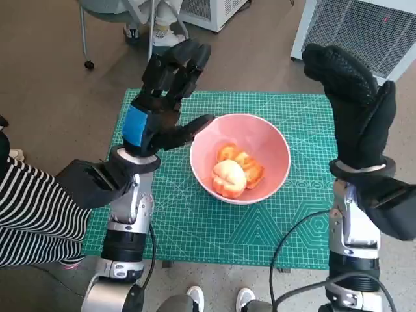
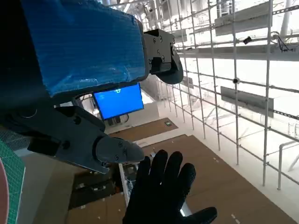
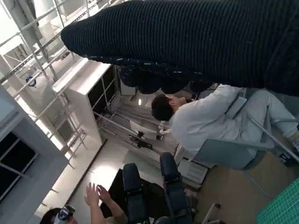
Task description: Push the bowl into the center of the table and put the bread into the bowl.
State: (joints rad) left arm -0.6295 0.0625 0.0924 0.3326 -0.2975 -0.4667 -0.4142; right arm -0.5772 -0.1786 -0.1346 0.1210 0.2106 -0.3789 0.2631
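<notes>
Green cutting mat point(image 1: 195, 227) covers the small table, and on it the pink bowl point(image 1: 260, 140) stands near the middle with the bread point(image 1: 229, 177) already inside, beside some orange pieces. Judged from this, your task looks finished.

Your left hand point(image 1: 166, 97) is raised above the mat just beside the bowl, holding nothing, its fingers loosely spread and the thumb reaching toward the rim; I cannot tell if it touches. Your right hand point(image 1: 354, 104) stands up well apart from the bowl, fingers together and extended, also empty.

The risk now is on the left side: if you lower or swing that hand carelessly, the thumb may catch the rim and tip or slide the bowl off the centre. Lift it straight away.

Only the head view shows bowl and bread. The left wrist view looks across the room and catches the right glove; the right wrist view shows a seated person point(image 3: 205, 123) in a chair, and somebody's raised hands lower down.
</notes>
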